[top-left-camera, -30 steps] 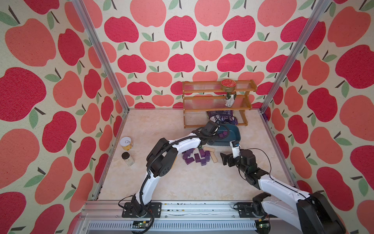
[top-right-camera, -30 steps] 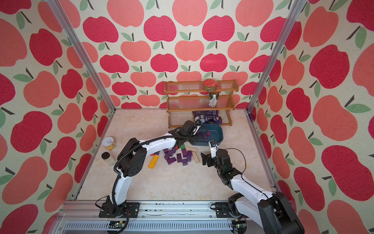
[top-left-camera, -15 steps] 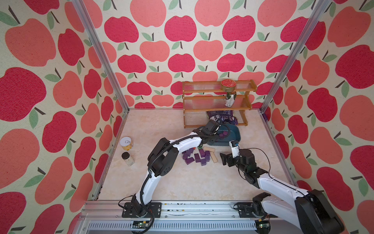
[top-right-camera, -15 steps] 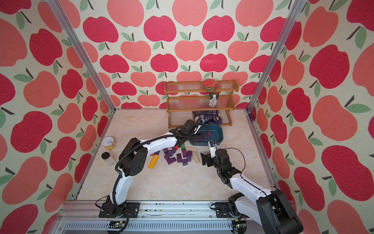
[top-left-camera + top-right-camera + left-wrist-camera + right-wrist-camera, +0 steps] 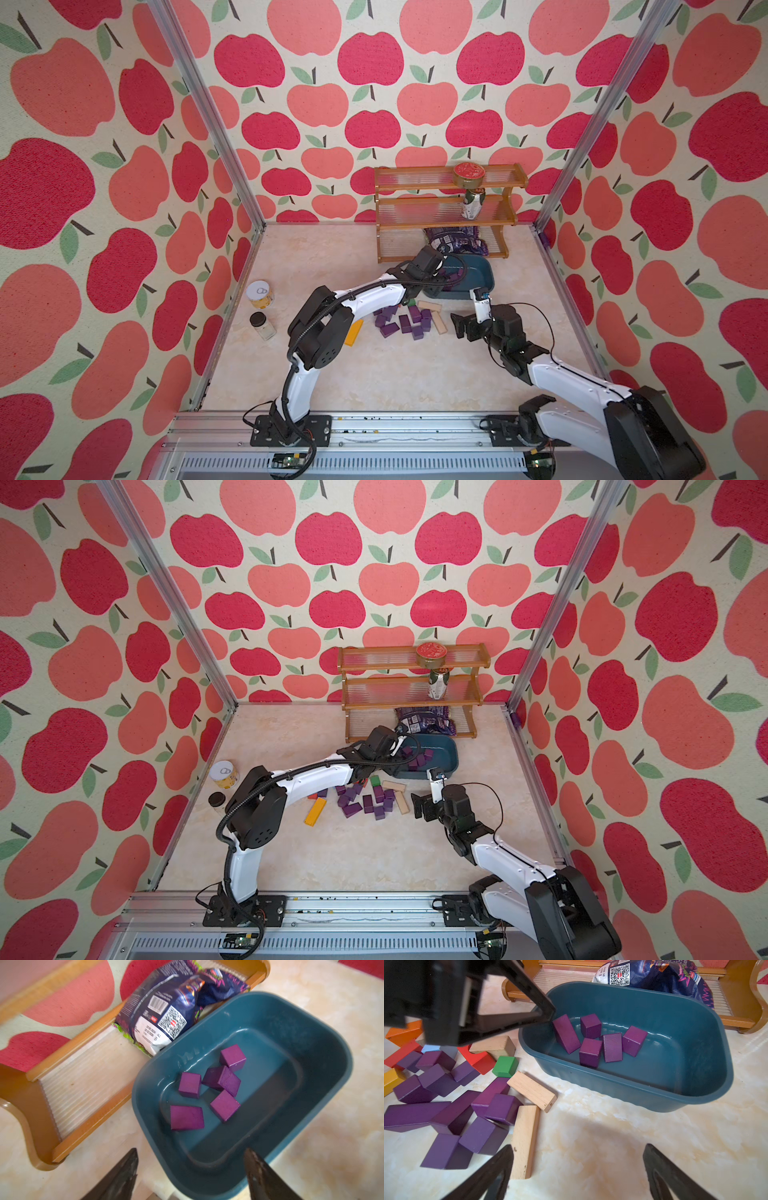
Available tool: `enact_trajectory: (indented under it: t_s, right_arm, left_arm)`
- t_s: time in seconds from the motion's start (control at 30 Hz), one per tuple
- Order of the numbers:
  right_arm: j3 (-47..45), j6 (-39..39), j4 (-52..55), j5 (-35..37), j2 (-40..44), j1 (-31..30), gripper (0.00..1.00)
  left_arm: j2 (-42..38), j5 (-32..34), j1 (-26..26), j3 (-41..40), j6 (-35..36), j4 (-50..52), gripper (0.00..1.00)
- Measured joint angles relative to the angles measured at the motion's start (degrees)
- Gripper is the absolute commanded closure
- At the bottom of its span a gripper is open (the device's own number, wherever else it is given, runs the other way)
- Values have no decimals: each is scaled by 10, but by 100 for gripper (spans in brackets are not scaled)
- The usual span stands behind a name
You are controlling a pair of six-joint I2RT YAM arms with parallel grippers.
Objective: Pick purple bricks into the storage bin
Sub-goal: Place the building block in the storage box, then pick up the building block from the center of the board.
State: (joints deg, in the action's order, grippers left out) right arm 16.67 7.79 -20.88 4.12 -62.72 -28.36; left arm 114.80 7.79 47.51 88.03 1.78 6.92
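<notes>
The teal storage bin [image 5: 482, 286] [image 5: 446, 766] sits in front of the rack. Several purple bricks [image 5: 225, 1105] [image 5: 612, 1047] lie inside it; one long brick [image 5: 565, 1032] leans tilted near the bin's wall. More purple bricks [image 5: 405, 324] [image 5: 365, 804] [image 5: 446, 1105] lie in a loose pile on the table beside the bin. My left gripper [image 5: 191, 1150] [image 5: 436, 276] [image 5: 399, 750] hangs open over the bin's pile-side end, holding nothing. My right gripper [image 5: 578, 1146] [image 5: 467, 311] [image 5: 427, 791] is open and empty above bare table, right of the pile and in front of the bin.
A brown wooden rack [image 5: 446, 205] stands behind the bin with a purple snack bag [image 5: 172, 1003], a can [image 5: 473, 203] and a red-lidded tin [image 5: 468, 173]. Tan blocks [image 5: 527, 1138], green [image 5: 505, 1066], red, orange and yellow blocks mix with the pile. A tin [image 5: 259, 294] and a jar [image 5: 262, 325] stand at the left wall.
My left gripper has opened over the bin. The right arm has stayed where it was, still open.
</notes>
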Motion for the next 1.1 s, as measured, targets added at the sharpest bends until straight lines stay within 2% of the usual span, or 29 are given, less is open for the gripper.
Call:
enact_trajectory:
  t_s: [0.07, 0.4, 0.7, 0.9, 1.1]
  right_arm:
    - [0, 1, 0, -2, 0, 0, 1]
    - [14, 2, 1, -8, -25, 0, 1]
    - [16, 2, -7, -8, -13, 0, 1]
    - [16, 0, -9, -8, -9, 0, 1]
    - [14, -2, -12, -17, 10, 0, 1]
  left_arm:
    - [-45, 9, 3, -32, -2, -11, 0]
    - [-226, 99, 67, -135, 2, -22, 1]
    - [-325, 159, 64, -224, -19, -2, 1]
    - [-365, 162, 46, -307, -19, -7, 1]
    - [-427, 133, 36, -426, -19, -67, 1]
